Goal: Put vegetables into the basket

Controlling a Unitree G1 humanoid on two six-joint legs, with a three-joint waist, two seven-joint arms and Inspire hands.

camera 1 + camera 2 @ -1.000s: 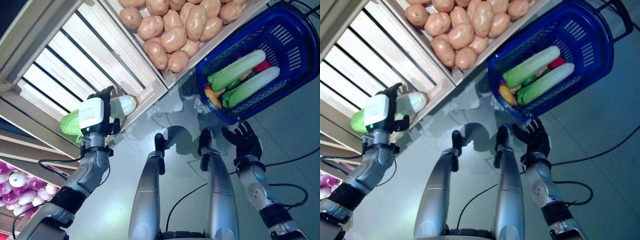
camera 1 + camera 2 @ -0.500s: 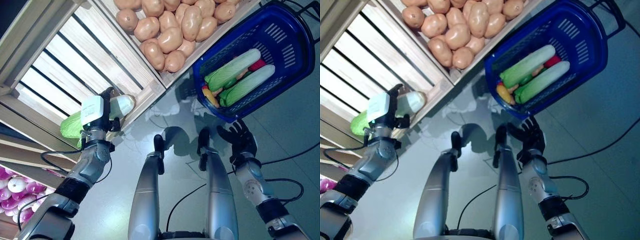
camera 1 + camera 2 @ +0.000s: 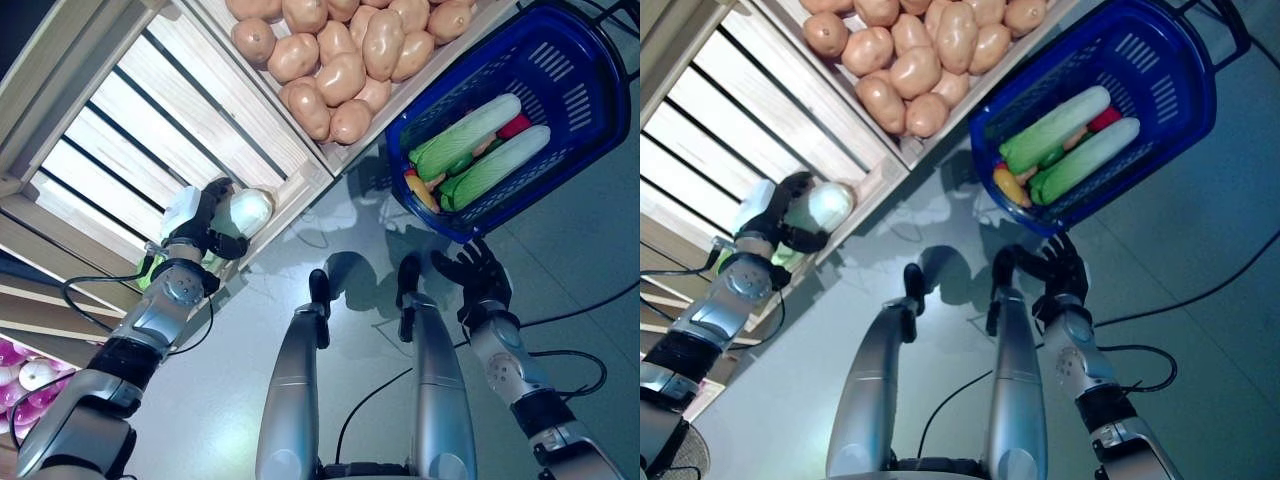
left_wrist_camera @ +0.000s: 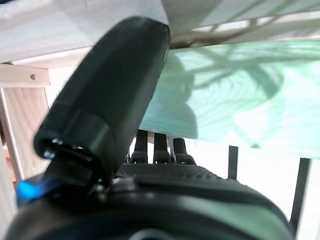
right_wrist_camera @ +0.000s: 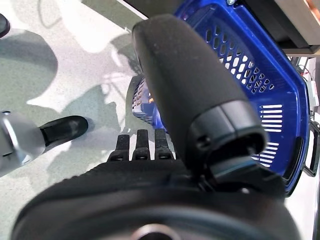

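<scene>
Since a second ago, rotating at the wrist: left hand (image 3: pixel 205 222) turning while the cabbage (image 3: pixel 246 211) still lies lengthwise, pale stem end showing; green leafy end mostly hidden behind the hand. Staying open round the cabbage, fingers and thumb spread, not holding it; it rests just inside the front edge of the slatted wooden crate (image 3: pixel 150 130). In the left wrist view, showing pale green leaf (image 4: pixel 240 100) pressed right against the thumb.

Sitting well apart from the blue basket (image 3: pixel 590 120), which is lying on the floor to the robot's right, beyond the crate's corner. Already holding two long green-and-white cabbages (image 3: pixel 470 135), with something yellow (image 3: pixel 424 194) and something red (image 3: pixel 518 128) tucked beside them.

Hanging low near the basket's near rim, not touching it: right hand (image 3: pixel 475 275), fingers spread and relaxed, holding nothing.

Filling the neighbouring crate compartment between cabbage and basket: a heap of potatoes (image 3: pixel 345 60). Standing between the cabbage and the basket: the crate's wooden corner. Showing at the lower left edge: purple onions (image 3: pixel 12 375) on a lower shelf.
</scene>
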